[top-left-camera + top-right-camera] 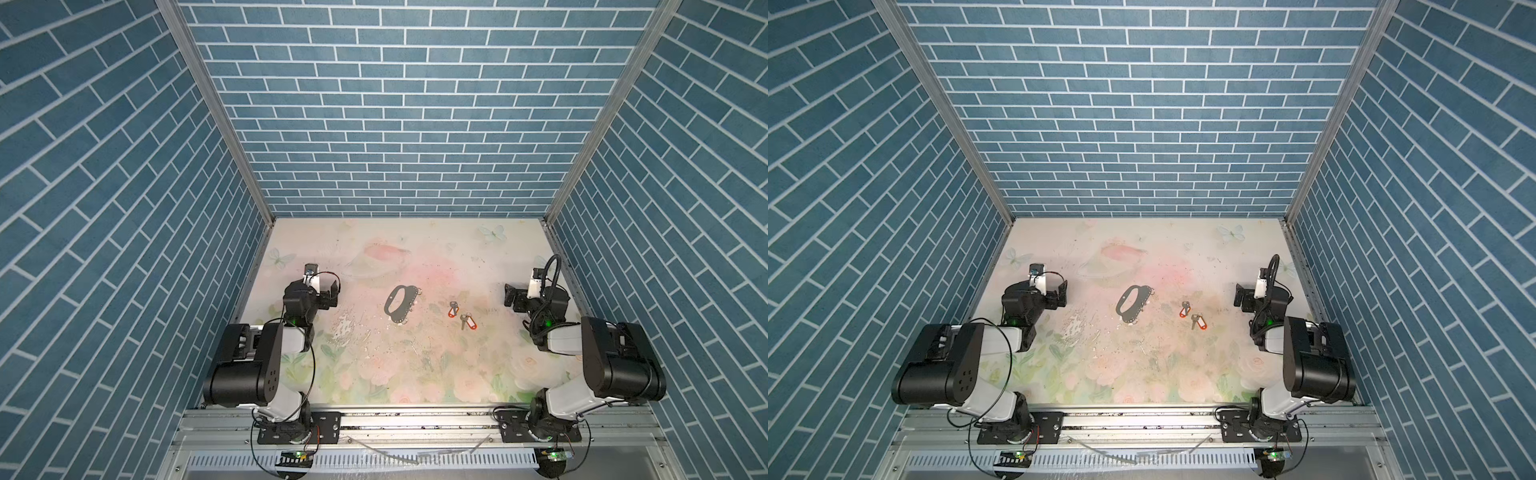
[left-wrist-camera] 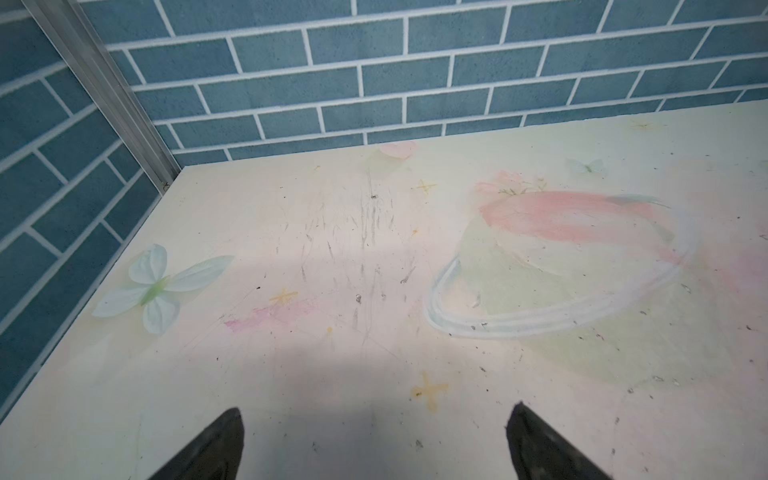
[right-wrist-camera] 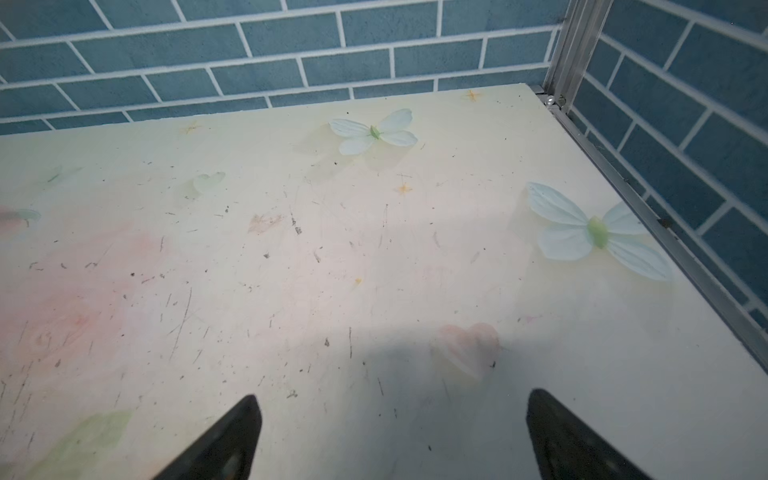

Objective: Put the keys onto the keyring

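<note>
Keyring (image 1: 406, 307) (image 1: 1139, 306) is lying flat on the floral table (image 1: 374, 374) near the middle. The two keys (image 1: 453, 310) (image 1: 1185, 311) are resting close together to its right in both top views, apart from the loop and not attached to it. Left gripper (image 1: 329, 294) (image 2: 374, 415) is sitting at the left side of the table with its jaws spread wide and gripping nothing. Right gripper (image 1: 510, 296) (image 3: 392, 399) is sitting at the right side, likewise spread wide and empty. Both wrist views are showing only bare tabletop between the fingers.
</note>
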